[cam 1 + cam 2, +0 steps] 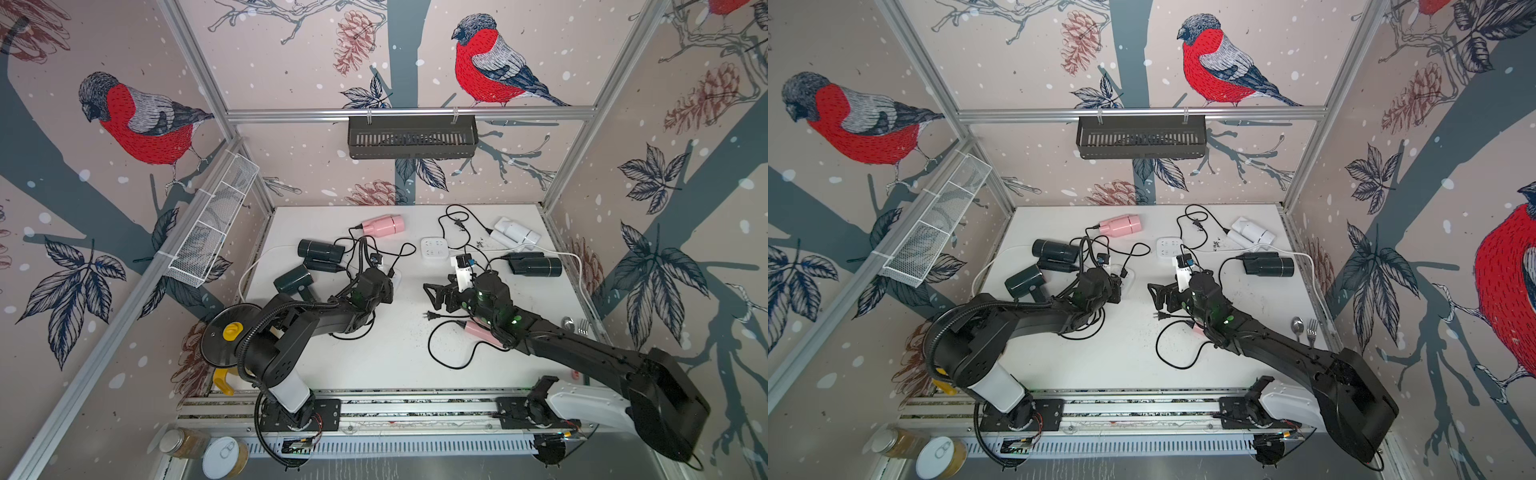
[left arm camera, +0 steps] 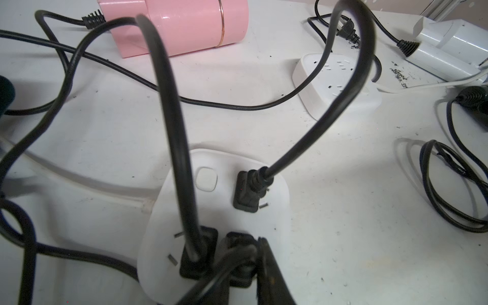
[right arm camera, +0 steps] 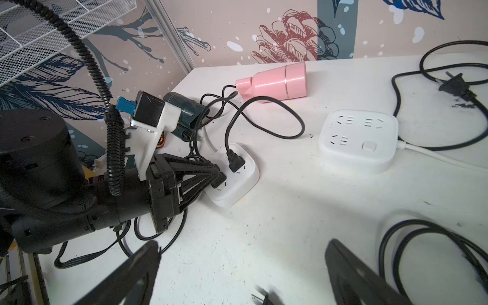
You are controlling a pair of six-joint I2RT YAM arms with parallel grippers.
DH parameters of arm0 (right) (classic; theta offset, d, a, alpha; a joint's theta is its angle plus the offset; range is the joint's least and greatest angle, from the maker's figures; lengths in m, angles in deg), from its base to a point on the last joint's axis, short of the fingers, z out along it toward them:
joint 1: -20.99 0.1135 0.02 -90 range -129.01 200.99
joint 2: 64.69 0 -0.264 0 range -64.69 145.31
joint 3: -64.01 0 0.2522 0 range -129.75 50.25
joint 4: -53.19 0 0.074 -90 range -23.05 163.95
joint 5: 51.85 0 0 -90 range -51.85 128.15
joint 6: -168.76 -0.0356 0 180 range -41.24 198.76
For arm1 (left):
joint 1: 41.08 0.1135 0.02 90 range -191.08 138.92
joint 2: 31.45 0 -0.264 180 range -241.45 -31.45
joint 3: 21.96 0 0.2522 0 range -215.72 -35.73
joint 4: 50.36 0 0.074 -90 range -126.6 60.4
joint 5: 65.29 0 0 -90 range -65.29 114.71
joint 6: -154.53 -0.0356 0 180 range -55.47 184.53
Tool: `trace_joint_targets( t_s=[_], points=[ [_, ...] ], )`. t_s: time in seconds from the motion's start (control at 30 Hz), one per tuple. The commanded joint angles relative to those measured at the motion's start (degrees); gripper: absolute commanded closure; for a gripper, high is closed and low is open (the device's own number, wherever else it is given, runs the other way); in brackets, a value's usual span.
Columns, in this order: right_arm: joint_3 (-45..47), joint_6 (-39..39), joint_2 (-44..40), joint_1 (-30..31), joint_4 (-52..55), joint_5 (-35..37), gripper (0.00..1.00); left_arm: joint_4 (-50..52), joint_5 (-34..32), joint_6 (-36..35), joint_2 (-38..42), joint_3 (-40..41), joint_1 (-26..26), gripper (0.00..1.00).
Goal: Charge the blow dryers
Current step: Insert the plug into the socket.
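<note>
My left gripper is shut on a black plug seated in the near white power strip, beside two other plugged-in plugs. My right gripper hangs open over bare table with a loose plug just beneath it. In both top views, blow dryers lie around: a pink one, two dark ones at the left, a white one, a black one at the right, and another pink one partly hidden under my right arm.
A second white power strip sits mid-table with all its sockets free. Loose black cords loop across the table. A spoon and fork lie at the right edge. A pot lid stands by the left arm, and baskets hang on the walls.
</note>
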Motion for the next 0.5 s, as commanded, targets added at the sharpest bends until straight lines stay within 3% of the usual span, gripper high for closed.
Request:
trace_joint_targets(
  t_s=[0.0, 0.47],
  points=[
    [0.22, -1.04, -0.11, 0.13, -1.74, 0.78, 0.02, 6.96, -0.57, -0.31, -0.94, 0.91, -0.27, 0.94],
    [1.32, -1.54, -1.27, 0.05, -1.38, 2.8, 0.02, 8.28, -0.7, 3.93, -2.65, 0.73, 0.1, 0.98]
  ],
)
